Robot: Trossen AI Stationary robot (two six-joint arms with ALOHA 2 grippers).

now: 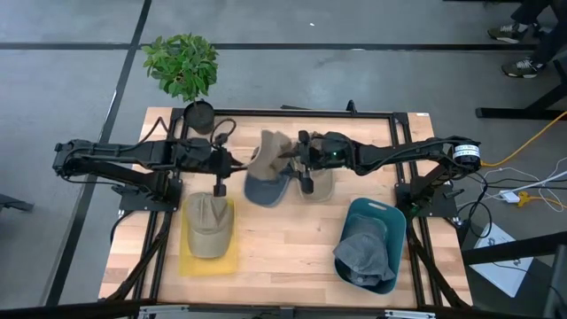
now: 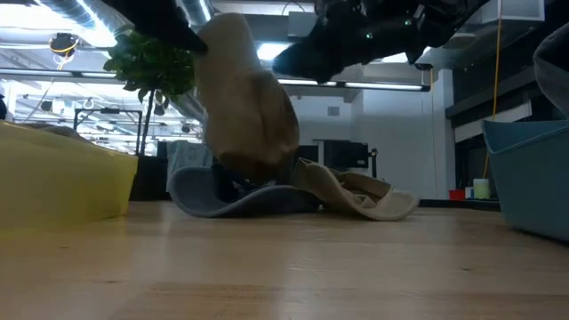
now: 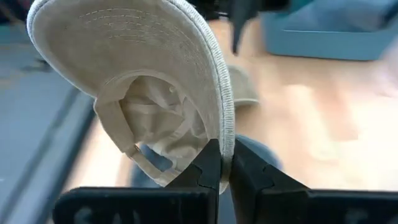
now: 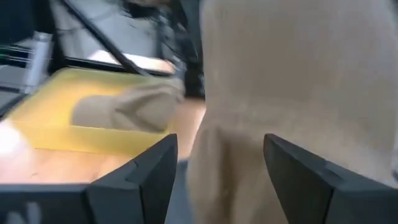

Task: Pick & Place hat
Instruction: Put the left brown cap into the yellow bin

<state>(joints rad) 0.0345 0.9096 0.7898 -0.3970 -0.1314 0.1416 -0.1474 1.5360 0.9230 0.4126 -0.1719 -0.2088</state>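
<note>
A tan cap (image 1: 270, 149) hangs in the air over the table's middle, its underside (image 3: 149, 112) facing the left wrist camera. My left gripper (image 3: 225, 168) is shut on it. My right gripper (image 4: 221, 168) is open and stands close to the cap's crown (image 4: 292, 81), from the table's right. Whether it touches the cloth, I cannot tell. Below the cap, a blue-grey cap (image 1: 266, 189) and a second tan cap (image 1: 321, 186) lie on the wood. In the low view the lifted cap (image 2: 249, 98) hangs just above the blue-grey one (image 2: 231, 200). My left gripper pinches the curved edge of the tan cap's brim (image 3: 227, 134) between its two fingers, coming from the table's left. The cap is lifted clear, brim uppermost, and its crown and strap (image 3: 146, 165) hang beside and below the fingers.
A yellow tray (image 1: 190, 264) at the near left holds another tan cap (image 1: 208, 224). A blue bin (image 1: 390, 217) at the near right holds a grey cap (image 1: 363, 255). A potted plant (image 1: 183, 66) stands at the far left edge. Bare wood lies between tray and bin.
</note>
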